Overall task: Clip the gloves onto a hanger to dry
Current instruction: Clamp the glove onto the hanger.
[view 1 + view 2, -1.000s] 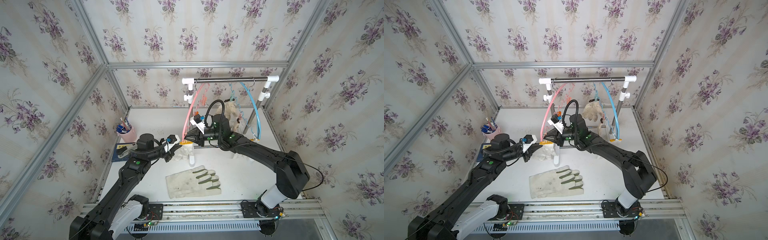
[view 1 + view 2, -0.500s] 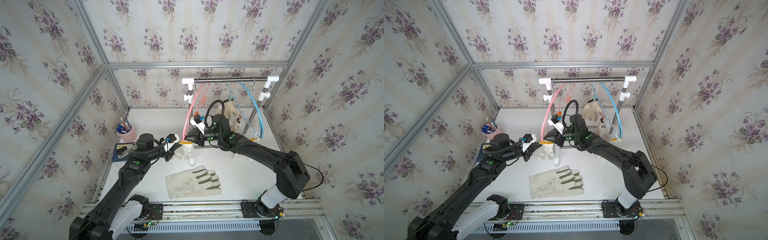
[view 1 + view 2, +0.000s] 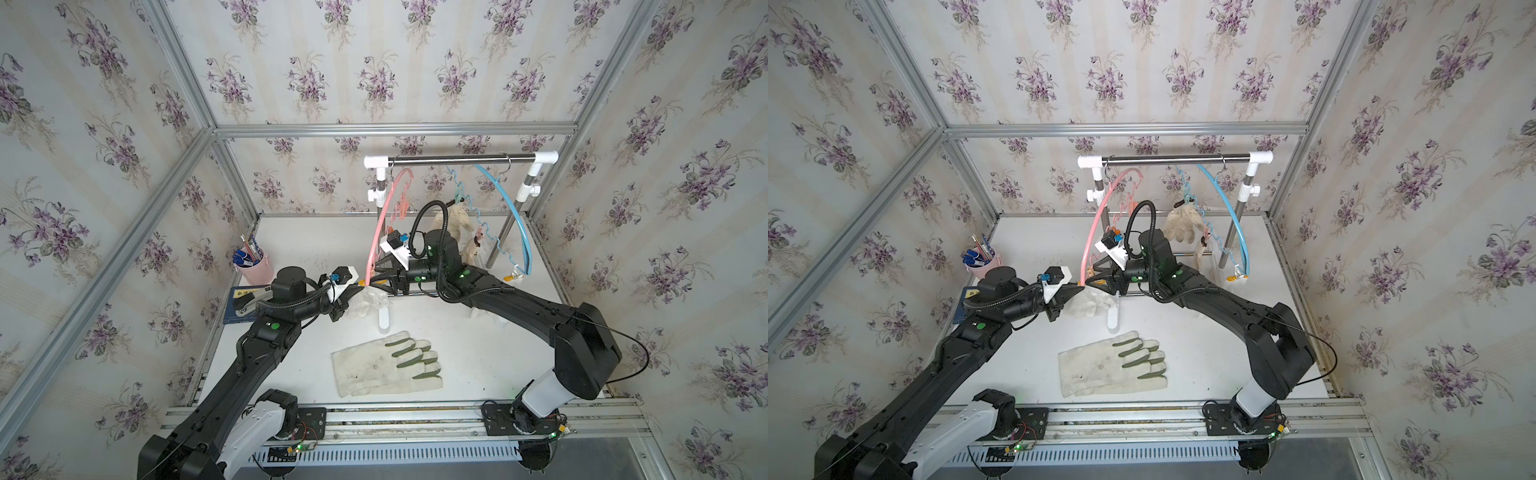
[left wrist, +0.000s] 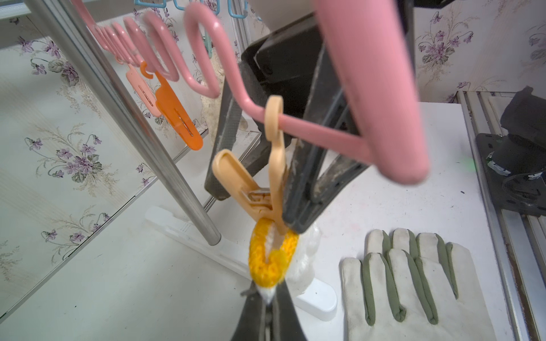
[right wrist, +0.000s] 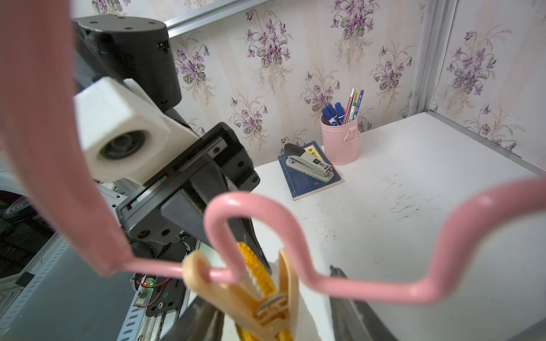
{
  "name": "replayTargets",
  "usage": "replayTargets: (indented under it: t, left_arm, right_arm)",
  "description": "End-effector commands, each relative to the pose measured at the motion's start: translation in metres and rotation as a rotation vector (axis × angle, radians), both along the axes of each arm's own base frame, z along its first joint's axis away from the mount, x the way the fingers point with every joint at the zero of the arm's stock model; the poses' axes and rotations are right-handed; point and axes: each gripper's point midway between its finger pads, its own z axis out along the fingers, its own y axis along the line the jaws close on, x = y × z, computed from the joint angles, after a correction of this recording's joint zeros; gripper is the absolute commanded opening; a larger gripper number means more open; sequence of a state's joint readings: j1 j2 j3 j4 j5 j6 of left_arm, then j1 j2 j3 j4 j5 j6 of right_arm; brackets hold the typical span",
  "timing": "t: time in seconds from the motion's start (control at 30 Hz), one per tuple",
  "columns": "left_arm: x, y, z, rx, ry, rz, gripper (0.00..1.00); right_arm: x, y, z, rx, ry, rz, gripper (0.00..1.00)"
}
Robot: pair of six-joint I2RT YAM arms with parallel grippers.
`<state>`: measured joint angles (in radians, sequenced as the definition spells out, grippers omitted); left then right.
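- Top views, centre: the left pincer (image 3: 352, 296) is pressed together on a white knitted glove (image 3: 370, 303) at the lower end of the pink hanger (image 3: 375, 232).
- Top views, centre: the right pincer (image 3: 377, 282) reaches the same hanger end from the opposite side. How its fingers stand cannot be read here.
- Top views, upper centre: a beige knitted glove (image 3: 1183, 224) hangs on the blue hanger (image 3: 1236, 216). Both hangers hook over the rack rail (image 3: 1175, 158).
- Top views, lower centre: a canvas glove (image 3: 386, 363) with grey-green patches lies flat on the worktop (image 3: 478, 361), apart from both pincers.
- Top views, left of centre: a pink cup (image 3: 254, 270) of pens stands near a stapler (image 3: 247, 305).
- Left wrist view, bottom centre: the left pincer (image 4: 267, 295) pinches the white glove at its yellow cuff (image 4: 266, 265).
- Left wrist view, centre: a tan clip (image 4: 266, 189) hangs from the pink hanger's wire, its jaws set on the cuff's upper edge. The right pincer's dark fingers (image 4: 224, 141) stand spread on either side of the clip.
- Left wrist view, lower right: the canvas glove (image 4: 413, 280) lies on the worktop.
- Right wrist view, bottom centre: the right pincer (image 5: 270, 292) is spread. The clip (image 5: 260, 304) is between its fingers, with a clear gap on one side.
- Right wrist view, bottom centre: the yellow cuff (image 5: 254, 265) runs through the clip.
- Right wrist view, upper right: the cup (image 5: 339, 141) stands beside the stapler (image 5: 308, 166), which rests on a blue notebook (image 5: 301, 186).
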<state>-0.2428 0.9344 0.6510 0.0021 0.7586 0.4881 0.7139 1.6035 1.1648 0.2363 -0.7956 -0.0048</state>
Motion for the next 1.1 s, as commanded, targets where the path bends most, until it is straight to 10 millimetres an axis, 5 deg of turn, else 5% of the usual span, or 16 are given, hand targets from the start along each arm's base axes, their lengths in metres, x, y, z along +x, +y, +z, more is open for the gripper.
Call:
replayTargets:
  t: [0.0, 0.17, 0.43, 0.47, 0.57, 0.63, 0.73, 0.77, 1.07]
  left_arm:
    - [-0.001, 0.0, 0.003, -0.004, -0.02, -0.004, 0.0]
    - [0.001, 0.002, -0.001, 0.004, -0.01, 0.012, 0.03]
    - [0.005, 0.009, -0.005, 0.038, -0.006, 0.066, 0.42]
    - [0.004, 0.01, -0.005, 0.043, -0.006, 0.069, 0.53]
    - [0.001, 0.014, -0.006, 0.055, -0.01, 0.081, 0.54]
    - [-0.001, 0.017, -0.005, 0.058, -0.012, 0.099, 0.75]
    - [-0.007, 0.023, 0.0, 0.053, -0.014, 0.121, 0.83]
    - [-0.009, 0.026, 0.002, 0.05, -0.009, 0.138, 1.0]
    - [-0.034, 0.067, 0.045, -0.023, -0.055, 0.387, 1.0]
  right_arm:
    - [0.001, 0.0, 0.008, 0.011, -0.041, -0.005, 0.58]
    - [0.001, -0.002, 0.005, -0.002, -0.044, -0.015, 0.62]
    - [0.004, -0.01, 0.004, -0.031, -0.062, -0.048, 0.65]
    - [0.004, -0.012, 0.005, -0.036, -0.065, -0.053, 0.65]
    - [0.005, -0.018, 0.005, -0.053, -0.07, -0.073, 0.65]
    - [0.003, -0.023, 0.007, -0.061, -0.074, -0.084, 0.65]
    - [0.0, -0.033, 0.007, -0.078, -0.084, -0.107, 0.65]
    - [-0.002, -0.037, 0.008, -0.086, -0.089, -0.115, 0.65]
    - [-0.029, -0.068, 0.003, -0.147, -0.089, -0.148, 0.62]
